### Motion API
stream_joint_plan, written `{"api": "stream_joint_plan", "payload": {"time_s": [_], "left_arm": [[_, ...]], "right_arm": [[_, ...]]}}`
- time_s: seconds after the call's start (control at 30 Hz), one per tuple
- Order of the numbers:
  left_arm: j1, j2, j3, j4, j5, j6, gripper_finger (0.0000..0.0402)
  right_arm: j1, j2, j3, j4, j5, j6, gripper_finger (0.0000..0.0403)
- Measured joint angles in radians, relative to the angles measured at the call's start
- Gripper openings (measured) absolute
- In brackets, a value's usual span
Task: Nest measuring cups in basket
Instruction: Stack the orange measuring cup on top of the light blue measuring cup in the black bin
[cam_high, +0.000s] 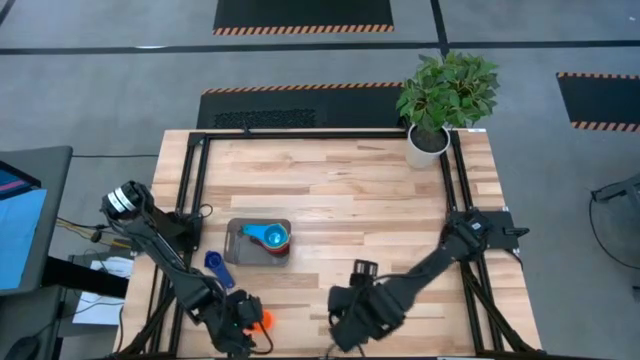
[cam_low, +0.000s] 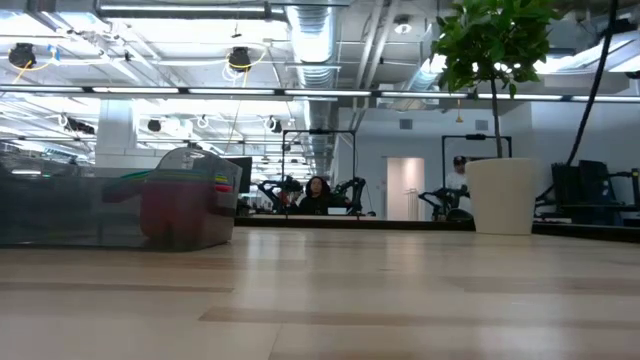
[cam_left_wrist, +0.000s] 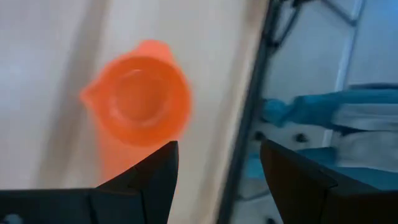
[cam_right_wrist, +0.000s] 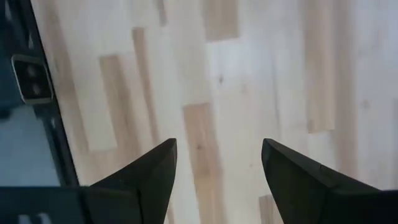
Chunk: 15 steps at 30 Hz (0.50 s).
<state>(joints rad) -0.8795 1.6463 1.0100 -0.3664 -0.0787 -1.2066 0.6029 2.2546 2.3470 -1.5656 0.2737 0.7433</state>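
Just ahead of left gripper (cam_left_wrist: 214, 171), slightly off its centreline: orange cup (cam_left_wrist: 138, 99), mouth up on table (cam_high: 380, 200) near front edge. Fingers apart, empty, cup not between them. Dark blue cup (cam_high: 213, 262) lies between gripper and basket (cam_high: 234, 232). Basket beyond, already holding nested stack, light blue cup (cam_high: 268, 236) on top. Step judged: reaching for orange cup. Next: shift over it, descend, close on rim or handle. Right gripper (cam_right_wrist: 217, 168) moving over bare wood, fingers apart. No readable writing or brands.
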Motion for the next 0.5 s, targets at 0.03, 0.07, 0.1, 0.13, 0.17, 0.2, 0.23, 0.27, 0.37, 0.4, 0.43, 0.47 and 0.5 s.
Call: {"api": "stream_joint_plan", "payload": {"time_s": [0.03, 0.07, 0.1, 0.13, 0.17, 0.2, 0.23, 0.27, 0.37, 0.4, 0.43, 0.47, 0.5], "left_arm": [[0.000, -0.001, 0.000, 0.025, 0.002, -0.006, 0.0215], [0.000, -0.002, 0.001, 0.049, -0.010, -0.008, 0.0215], [0.000, -0.002, 0.002, 0.055, -0.030, -0.011, 0.0215], [-0.001, 0.000, 0.002, 0.049, -0.052, -0.012, 0.0215], [-0.003, 0.012, 0.002, 0.047, -0.065, -0.009, 0.0215], [-0.001, 0.029, 0.002, 0.048, -0.066, -0.009, 0.0215], [-0.001, 0.045, 0.001, 0.044, -0.068, -0.010, 0.0215], [0.001, 0.060, 0.000, 0.042, -0.066, -0.014, 0.0215], [0.009, 0.100, 0.010, 0.048, -0.043, -0.025, 0.0215], [0.009, 0.108, 0.014, 0.040, -0.041, -0.025, 0.0215], [0.010, 0.116, 0.019, 0.038, -0.045, -0.023, 0.0215], [0.014, 0.123, 0.027, 0.039, -0.054, -0.019, 0.0215], [0.016, 0.124, 0.031, 0.038, -0.065, -0.015, 0.0215]], "right_arm": [[0.014, -0.006, 0.000, 0.000, 0.039, 0.027, 0.0258], [0.028, -0.012, 0.000, 0.000, 0.075, 0.054, 0.0258], [0.041, -0.016, 0.000, 0.004, 0.107, 0.080, 0.0258], [0.051, -0.019, 0.000, 0.001, 0.134, 0.104, 0.0258], [0.059, -0.020, 0.000, -0.005, 0.156, 0.126, 0.0258], [0.069, -0.020, 0.000, -0.008, 0.176, 0.149, 0.0258], [0.078, -0.020, 0.000, -0.008, 0.197, 0.168, 0.0258], [0.088, -0.020, 0.000, -0.006, 0.222, 0.183, 0.0258], [0.124, -0.020, 0.000, -0.006, 0.344, 0.251, 0.0258], [0.135, -0.021, 0.000, -0.007, 0.384, 0.277, 0.0258], [0.148, -0.025, 0.000, -0.005, 0.418, 0.299, 0.0258], [0.159, -0.031, 0.000, -0.004, 0.447, 0.314, 0.0258], [0.166, -0.039, 0.000, -0.005, 0.472, 0.333, 0.0258]]}}
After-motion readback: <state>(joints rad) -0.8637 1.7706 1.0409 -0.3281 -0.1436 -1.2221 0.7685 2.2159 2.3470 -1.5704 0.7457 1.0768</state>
